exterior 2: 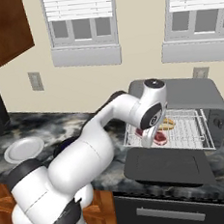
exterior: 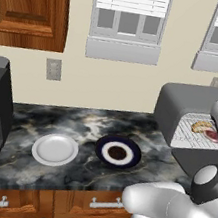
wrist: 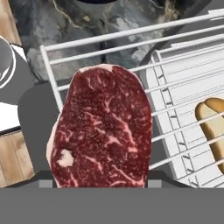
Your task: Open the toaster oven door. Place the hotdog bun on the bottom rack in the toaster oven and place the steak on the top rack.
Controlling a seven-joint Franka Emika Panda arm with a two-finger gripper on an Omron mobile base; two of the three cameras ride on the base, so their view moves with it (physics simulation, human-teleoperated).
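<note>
Oven (exterior 2: pixel 180 95) stands on the surface (exterior: pixel 88 122), door (exterior 2: pixel 165 167) folded down flat in front. Steak (wrist: pixel 103 131) lies on the pulled-out top rack (wrist: pixel 109 39), close under the tool (exterior 2: pixel 147 140). Tool's grip: can't tell, tips hidden by the meat. Bun (wrist: pixel 214 124) sits on the bottom rack (wrist: pixel 179 92), further in, apart from steak.
</note>
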